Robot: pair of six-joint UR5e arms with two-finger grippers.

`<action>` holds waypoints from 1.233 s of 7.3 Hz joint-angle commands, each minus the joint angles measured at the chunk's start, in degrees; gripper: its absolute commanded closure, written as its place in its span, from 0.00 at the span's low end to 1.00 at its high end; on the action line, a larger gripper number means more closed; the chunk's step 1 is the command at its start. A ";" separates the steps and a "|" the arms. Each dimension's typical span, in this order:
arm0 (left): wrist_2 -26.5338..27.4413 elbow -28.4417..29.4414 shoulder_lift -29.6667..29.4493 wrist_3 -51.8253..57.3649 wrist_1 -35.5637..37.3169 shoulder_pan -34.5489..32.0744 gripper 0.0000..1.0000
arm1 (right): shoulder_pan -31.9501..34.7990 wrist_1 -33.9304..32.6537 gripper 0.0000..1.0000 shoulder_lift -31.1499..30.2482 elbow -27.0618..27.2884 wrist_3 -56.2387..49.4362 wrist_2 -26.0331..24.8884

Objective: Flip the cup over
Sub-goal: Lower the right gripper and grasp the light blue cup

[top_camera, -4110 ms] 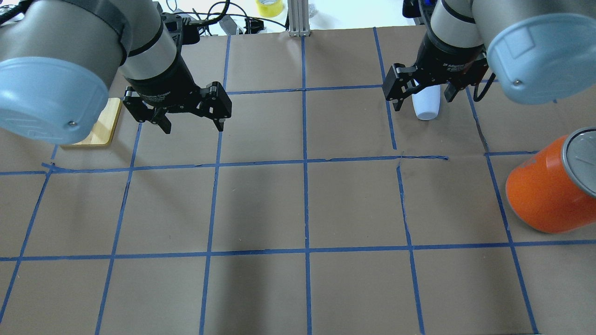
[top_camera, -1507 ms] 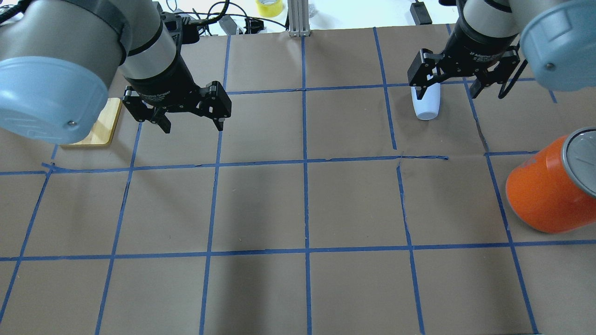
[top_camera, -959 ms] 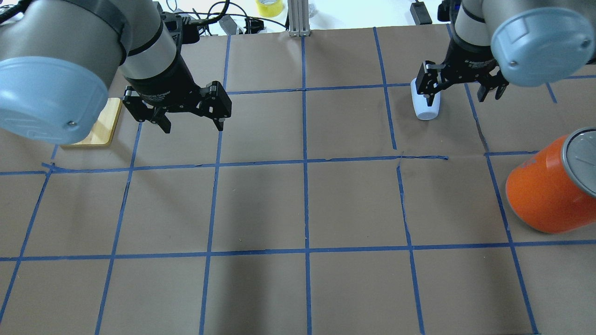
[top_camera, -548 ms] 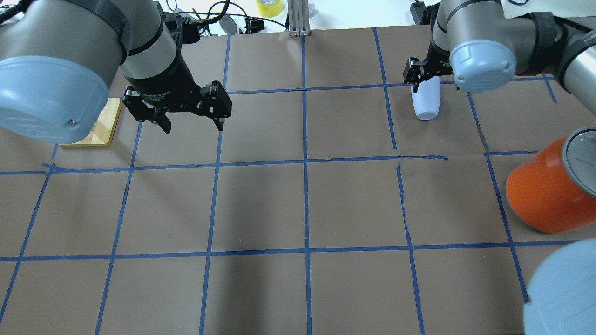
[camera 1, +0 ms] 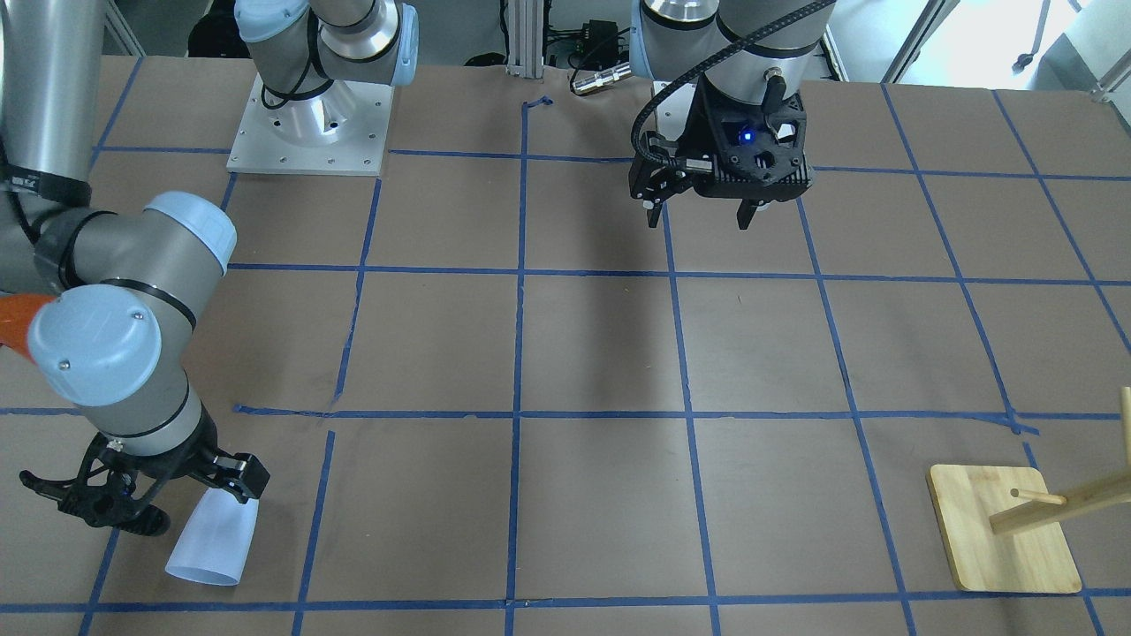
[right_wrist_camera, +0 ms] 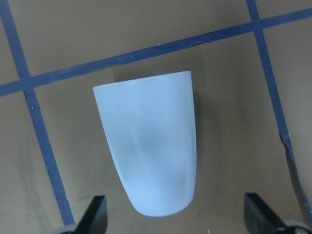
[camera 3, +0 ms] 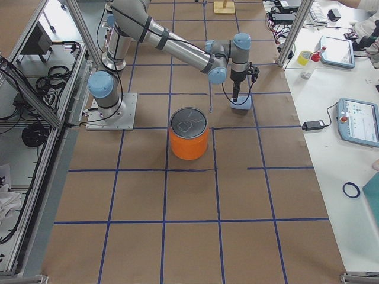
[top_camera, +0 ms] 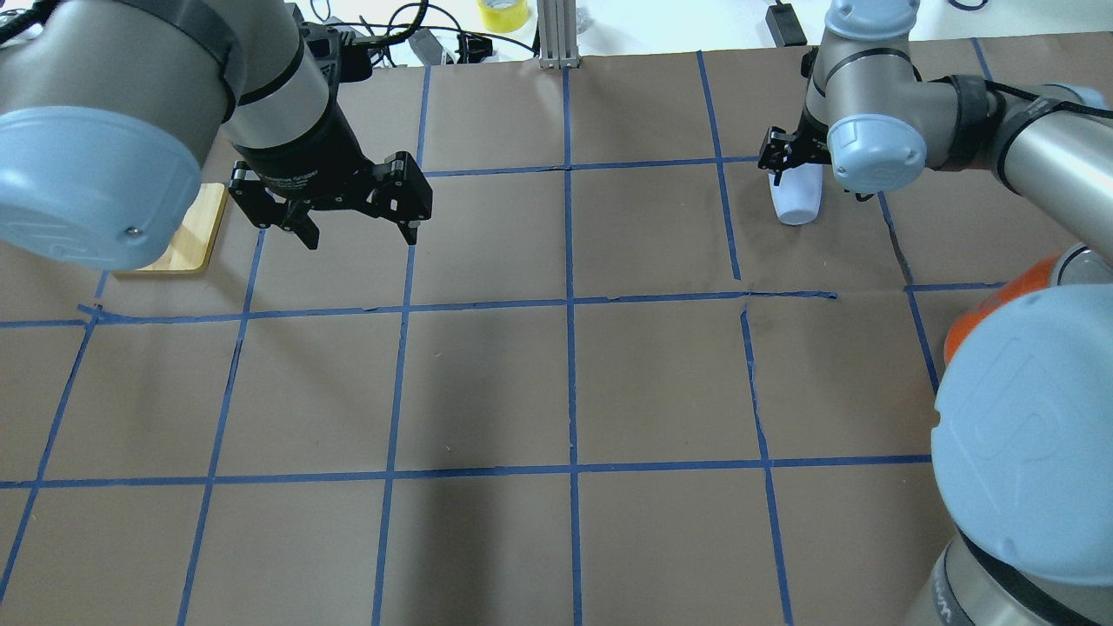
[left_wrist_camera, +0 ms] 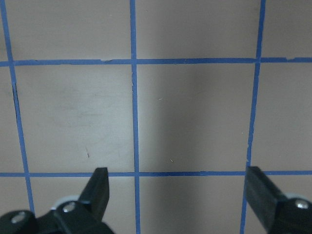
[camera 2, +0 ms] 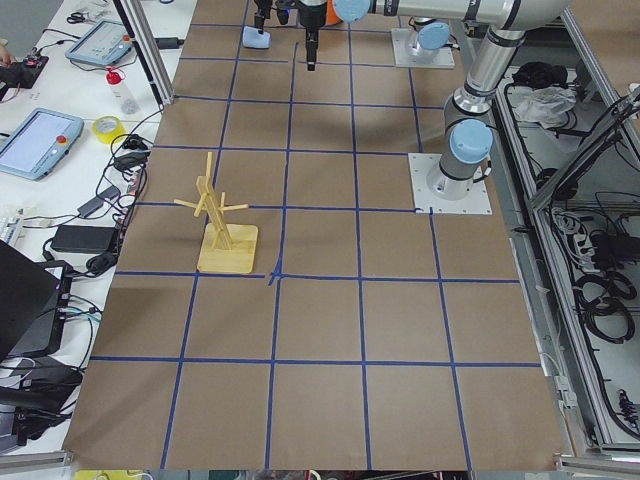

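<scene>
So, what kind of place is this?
Probably a robotics lab workcell: a table papered brown with a blue tape grid, an arm base bolted onto it, and a teach pendant on the side bench.

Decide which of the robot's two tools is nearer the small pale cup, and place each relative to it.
Right. The right tool is just above the cup, open and still coming down to it. The left tool hangs open far from it, on the robot's other side.

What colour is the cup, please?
The cup is a plain pale bluish-white with no pattern, and it shows best in the right wrist view.
</scene>
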 commanded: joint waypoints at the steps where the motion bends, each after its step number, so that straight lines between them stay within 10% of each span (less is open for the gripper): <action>1: -0.01 0.07 0.00 0.06 0.03 0.39 0.00 | -0.10 -2.72 0.00 2.95 -0.44 3.08 2.78; 6: -0.10 0.24 0.00 0.15 0.03 0.66 0.00 | -0.19 -7.74 0.00 6.47 -0.71 2.21 2.00; 7: -0.10 0.15 0.00 0.15 0.03 0.66 0.00 | -0.19 -9.58 0.15 6.74 -0.71 2.21 1.99; 8: -0.10 0.24 0.00 0.32 0.03 0.74 0.00 | -0.19 -10.64 0.57 6.74 -0.71 1.51 2.52; 9: -0.01 0.07 0.00 0.23 0.03 0.66 0.00 | -0.19 -12.04 0.78 6.39 -0.71 -1.97 2.70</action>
